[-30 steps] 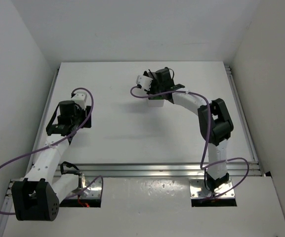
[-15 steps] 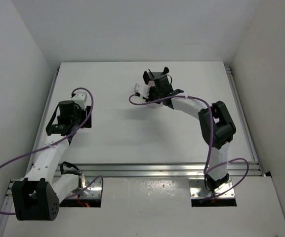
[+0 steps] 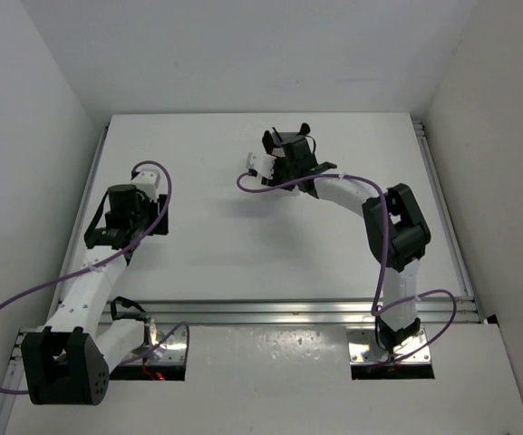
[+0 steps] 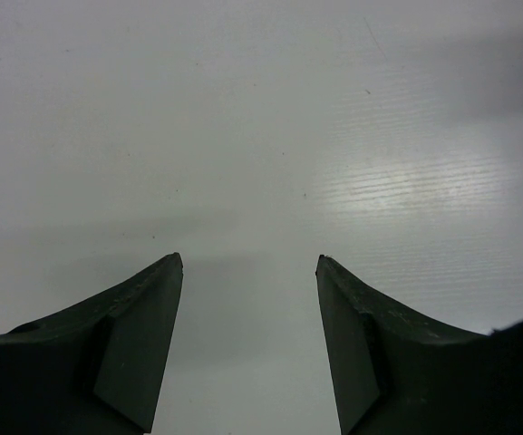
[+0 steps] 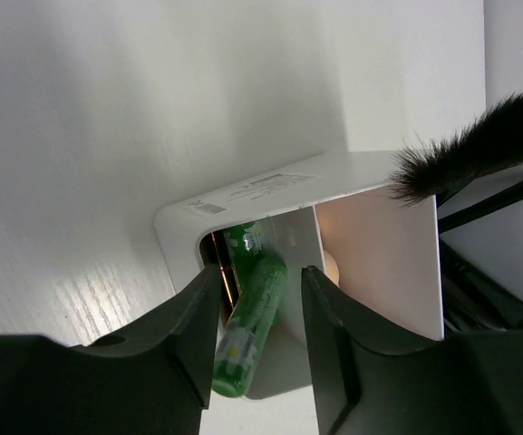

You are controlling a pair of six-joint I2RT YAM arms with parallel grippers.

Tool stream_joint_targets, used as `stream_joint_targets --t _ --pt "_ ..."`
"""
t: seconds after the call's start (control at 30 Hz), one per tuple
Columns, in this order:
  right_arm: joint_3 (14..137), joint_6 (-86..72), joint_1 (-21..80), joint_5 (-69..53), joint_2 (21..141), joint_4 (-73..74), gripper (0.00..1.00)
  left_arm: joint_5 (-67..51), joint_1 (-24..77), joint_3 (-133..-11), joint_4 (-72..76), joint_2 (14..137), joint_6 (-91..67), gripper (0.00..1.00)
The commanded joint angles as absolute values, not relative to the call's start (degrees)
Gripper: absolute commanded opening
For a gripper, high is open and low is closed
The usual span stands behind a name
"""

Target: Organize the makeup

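Observation:
In the right wrist view the white three-compartment box (image 5: 270, 186) lies below my right gripper (image 5: 261, 270). Its jaws stand apart over the left compartment. A green tube (image 5: 247, 326) leans in that compartment between the jaws, on top of a second green tube (image 5: 243, 240). The beige sponge (image 5: 332, 268) shows in the middle compartment. A black brush head (image 5: 479, 149) sticks out on the right. In the top view the right gripper (image 3: 287, 136) is at the back middle and hides the box. My left gripper (image 4: 248, 258) is open and empty over bare table, at the left in the top view (image 3: 127, 217).
White walls enclose the table on the left, back and right. A metal rail (image 3: 288, 311) runs along the near edge in front of the arm bases. Purple cables loop beside both arms.
My right gripper has moved slightly toward the front and now covers the white box, which showed just below it a second ago. The left arm has not moved.

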State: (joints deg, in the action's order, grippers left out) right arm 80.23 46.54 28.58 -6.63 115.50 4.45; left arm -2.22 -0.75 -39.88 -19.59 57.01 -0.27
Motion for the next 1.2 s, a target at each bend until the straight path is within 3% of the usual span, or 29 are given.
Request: stream_joint_targets --t 0.0,0.23,0.33,0.43,0.57,0.87,1.17 --pt "80.69 46.67 28.39 -7.91 113.65 2.90 0.42 -3.08 -1.49 -39.73 -17.84 56.43 -0.09 0.67" --pt "77.96 42.48 28.30 -4.49 108.38 -1.12 0.54 -3.60 -1.49 -39.73 -17.84 56.43 -0.09 0.67" --pt "72.62 30.88 26.55 1.65 101.45 -5.88 0.71 -3.60 -1.49 -39.73 -17.84 55.90 -0.09 0.67" --pt "66.64 16.12 21.54 3.51 93.71 -7.55 0.81 -3.60 -1.49 -39.73 -17.84 55.90 -0.09 0.67" --pt "53.38 -1.82 11.18 4.30 84.65 -6.34 1.00 -3.60 -1.49 -39.73 -17.23 55.90 -0.70 0.67" --pt "41.93 -24.25 -10.43 4.22 70.41 17.80 1.00 -7.29 0.09 -38.15 -14.86 56.43 -4.48 0.67" --pt "38.85 -29.44 -13.27 3.78 64.87 27.76 1.00 -8.61 1.93 -28.31 -6.34 54.67 -9.84 0.67"
